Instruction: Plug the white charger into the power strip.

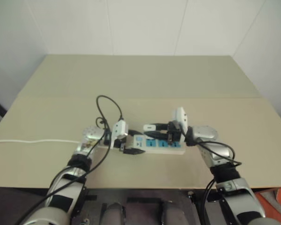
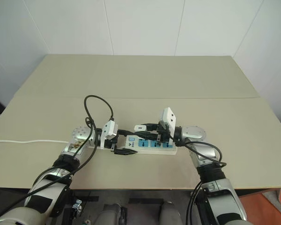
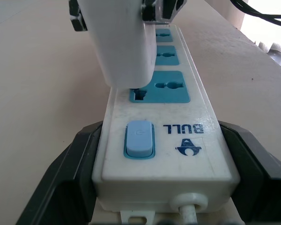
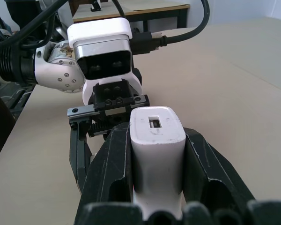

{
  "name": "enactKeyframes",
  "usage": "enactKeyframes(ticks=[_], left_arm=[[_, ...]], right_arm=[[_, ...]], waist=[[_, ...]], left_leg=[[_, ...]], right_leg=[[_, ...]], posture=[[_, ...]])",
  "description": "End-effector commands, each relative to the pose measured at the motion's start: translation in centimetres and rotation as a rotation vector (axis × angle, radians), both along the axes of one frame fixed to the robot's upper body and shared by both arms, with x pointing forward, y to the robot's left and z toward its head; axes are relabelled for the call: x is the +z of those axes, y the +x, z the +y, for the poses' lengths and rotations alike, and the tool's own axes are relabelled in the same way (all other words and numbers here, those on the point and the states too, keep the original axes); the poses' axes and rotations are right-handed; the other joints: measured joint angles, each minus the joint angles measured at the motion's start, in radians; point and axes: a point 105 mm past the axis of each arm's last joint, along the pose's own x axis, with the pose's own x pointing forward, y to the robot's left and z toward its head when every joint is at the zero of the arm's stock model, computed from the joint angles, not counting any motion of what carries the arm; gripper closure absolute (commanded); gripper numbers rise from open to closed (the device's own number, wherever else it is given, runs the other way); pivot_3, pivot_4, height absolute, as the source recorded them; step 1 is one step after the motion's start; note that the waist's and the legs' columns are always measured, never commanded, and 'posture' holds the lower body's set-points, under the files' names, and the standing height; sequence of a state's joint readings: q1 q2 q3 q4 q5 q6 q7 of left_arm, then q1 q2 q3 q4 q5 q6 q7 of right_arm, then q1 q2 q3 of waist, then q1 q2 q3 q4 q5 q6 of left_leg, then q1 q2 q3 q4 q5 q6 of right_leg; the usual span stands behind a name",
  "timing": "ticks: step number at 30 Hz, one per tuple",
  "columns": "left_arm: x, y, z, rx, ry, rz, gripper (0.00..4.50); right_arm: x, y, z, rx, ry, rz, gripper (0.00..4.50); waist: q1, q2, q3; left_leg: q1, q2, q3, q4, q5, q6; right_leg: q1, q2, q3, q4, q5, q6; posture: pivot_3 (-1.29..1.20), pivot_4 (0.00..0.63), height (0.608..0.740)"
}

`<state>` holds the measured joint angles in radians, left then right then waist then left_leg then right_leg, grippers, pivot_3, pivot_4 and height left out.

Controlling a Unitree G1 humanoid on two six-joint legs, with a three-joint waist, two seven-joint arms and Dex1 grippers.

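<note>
- The white charger sits clamped between the 2 black fingers of the right gripper, its socketed end face toward the wrist camera.
- In the left wrist view the white charger stands directly over the power strip, its lower end at the nearest blue socket panel; whether its pins are seated in the slots I cannot tell.
- From the head, the right gripper reaches in from 3 o'clock of the strip and hangs over its middle.
- The power strip lies flat on the table, lengthwise from 9 to 3 o'clock, near the front edge.
- The left gripper comes in from 9 o'clock and is closed on the strip's switch end, 1 black finger pressed on each long side; the blue switch lies between them.
- The strip's thin white cord runs off toward 9 o'clock across the table.
- A black cable loops above the left wrist, at 12 o'clock of it.
</note>
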<state>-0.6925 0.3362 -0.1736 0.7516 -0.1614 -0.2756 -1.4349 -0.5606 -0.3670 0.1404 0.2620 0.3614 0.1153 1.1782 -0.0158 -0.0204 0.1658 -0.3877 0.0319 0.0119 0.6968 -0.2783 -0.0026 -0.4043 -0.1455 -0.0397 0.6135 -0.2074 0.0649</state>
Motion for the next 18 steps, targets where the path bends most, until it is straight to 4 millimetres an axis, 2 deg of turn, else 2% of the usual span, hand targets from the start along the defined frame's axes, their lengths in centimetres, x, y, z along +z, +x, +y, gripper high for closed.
enactKeyframes(ticks=[1, 18], left_arm=[[-1.01, -0.5, 0.44, -0.008, 0.042, 0.032, 1.22], [-0.95, -0.48, 0.56, -0.006, 0.046, 0.035, 1.22]], right_arm=[[1.06, -0.24, 0.18, 0.024, 0.015, -0.033, 3.38], [0.2, 0.27, 0.66, 0.001, 0.001, -0.044, 3.38]], waist=[[0.0, 0.0, 0.0], [-0.004, 0.0, 0.0]], left_leg=[[0.0, 0.0, 0.0, 0.0, 0.0, 0.0], [0.001, 0.0, 0.0, 0.0, 0.0, 0.0]], right_leg=[[0.0, 0.0, 0.0, 0.0, 0.0, 0.0], [0.0, 0.0, 0.0, 0.0, 0.0, 0.0]], posture=[[0.0, 0.15, 0.74], [0.0, 0.15, 0.74]])
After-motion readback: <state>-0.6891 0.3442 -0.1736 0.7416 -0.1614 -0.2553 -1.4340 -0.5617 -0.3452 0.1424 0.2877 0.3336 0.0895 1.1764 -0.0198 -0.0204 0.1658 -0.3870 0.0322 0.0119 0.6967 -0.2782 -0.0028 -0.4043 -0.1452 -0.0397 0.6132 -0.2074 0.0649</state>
